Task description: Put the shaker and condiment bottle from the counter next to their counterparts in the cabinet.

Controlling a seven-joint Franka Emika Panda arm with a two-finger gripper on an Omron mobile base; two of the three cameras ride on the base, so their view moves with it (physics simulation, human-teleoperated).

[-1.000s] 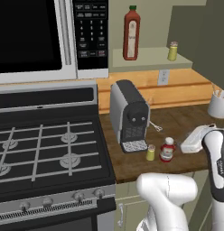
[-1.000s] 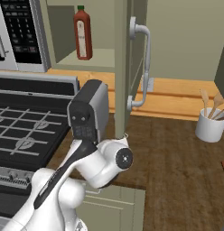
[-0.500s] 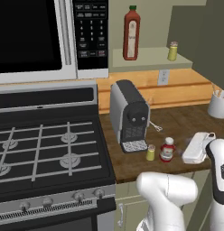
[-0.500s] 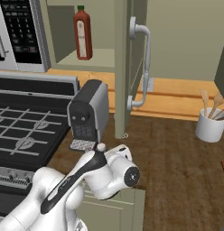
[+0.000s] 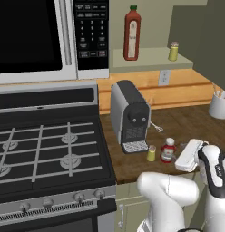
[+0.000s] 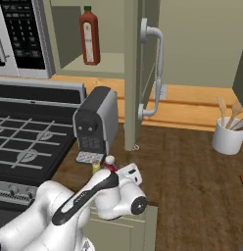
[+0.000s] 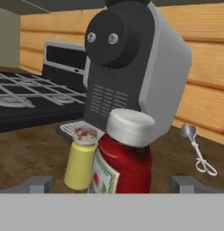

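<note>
Lowered since before, the wide-open claw (image 7: 111, 182) faces the condiment bottle (image 7: 124, 155) on the wood-grain counter (image 5: 187, 122).

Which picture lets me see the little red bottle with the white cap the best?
The hand view: the condiment bottle is big and close there, showing white cap, red body and label, between the open gripper's tips. In the left base view it's tiny beside the shaker. In the right base view just its cap and some red peek above the arm.

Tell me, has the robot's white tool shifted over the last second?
Yes. In the left base view the tool has slid left across the counter, closing in on the condiment bottle beside the coffee machine.
</note>
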